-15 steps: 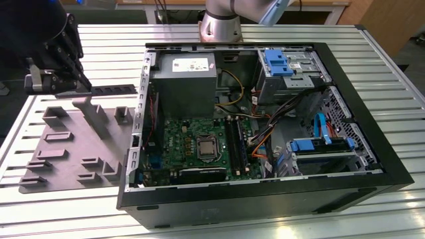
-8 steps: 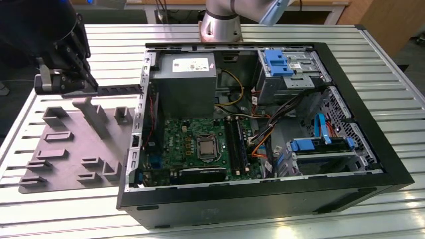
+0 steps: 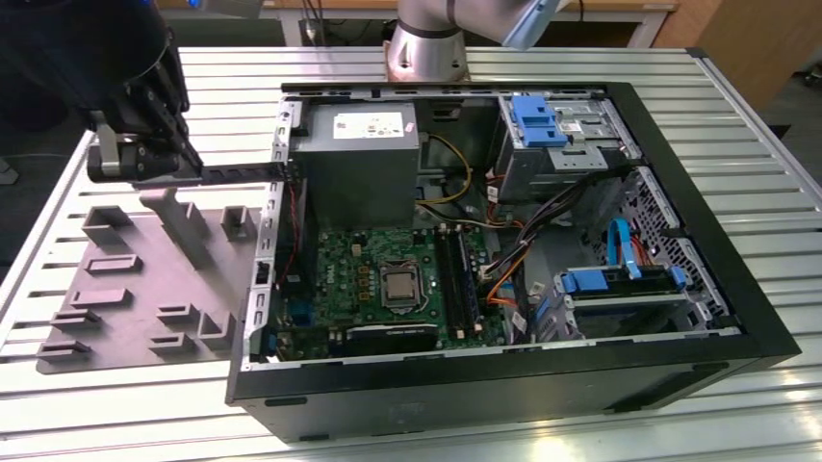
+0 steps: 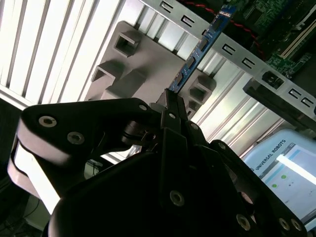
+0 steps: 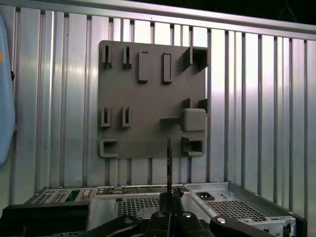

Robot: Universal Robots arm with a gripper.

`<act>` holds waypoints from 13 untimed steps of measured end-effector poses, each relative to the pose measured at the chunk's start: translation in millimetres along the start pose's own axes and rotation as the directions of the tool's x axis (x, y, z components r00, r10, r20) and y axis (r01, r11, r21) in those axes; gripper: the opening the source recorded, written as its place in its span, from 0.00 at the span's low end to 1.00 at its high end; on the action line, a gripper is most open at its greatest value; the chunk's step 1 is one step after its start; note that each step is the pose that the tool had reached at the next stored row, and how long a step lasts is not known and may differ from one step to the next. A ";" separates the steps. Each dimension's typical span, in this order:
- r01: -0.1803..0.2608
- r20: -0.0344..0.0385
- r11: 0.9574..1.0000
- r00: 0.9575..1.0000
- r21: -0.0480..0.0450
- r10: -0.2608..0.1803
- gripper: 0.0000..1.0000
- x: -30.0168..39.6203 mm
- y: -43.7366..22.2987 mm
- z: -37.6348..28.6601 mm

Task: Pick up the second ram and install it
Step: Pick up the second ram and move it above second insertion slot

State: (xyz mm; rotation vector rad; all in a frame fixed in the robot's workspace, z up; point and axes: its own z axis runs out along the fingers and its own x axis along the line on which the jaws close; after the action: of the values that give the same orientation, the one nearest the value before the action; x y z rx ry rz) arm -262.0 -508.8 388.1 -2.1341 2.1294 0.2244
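In the exterior view my gripper (image 3: 180, 171) hangs above the grey tray (image 3: 141, 289), just outside the open computer case (image 3: 514, 385) on that view's left. It is shut on the second ram (image 3: 244, 172), a thin dark stick held level, its free end reaching the case's side wall. The second wrist view shows the ram (image 4: 200, 47) as a blue-edged strip running out from the closed fingertips (image 4: 170, 101) over the tray (image 4: 143, 64). In the first wrist view the ram (image 5: 168, 158) is edge-on above the tray (image 5: 148, 98). The black memory slots (image 3: 456, 279) lie on the green motherboard.
Inside the case are a grey power supply (image 3: 353, 144), blue drive brackets (image 3: 546, 120), loose cables (image 3: 514, 260) and the processor socket (image 3: 398, 286). The arm's base (image 3: 430, 43) stands behind the case on the slatted metal table (image 3: 757, 154). A lit screen (image 4: 286, 168) sits nearby.
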 end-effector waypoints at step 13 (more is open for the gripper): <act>0.000 0.000 1.000 1.000 0.000 0.000 0.12 0.0 -18.9 -0.4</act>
State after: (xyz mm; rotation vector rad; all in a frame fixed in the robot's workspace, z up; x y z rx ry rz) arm -243.1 -508.8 388.0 -2.1340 2.1294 0.2244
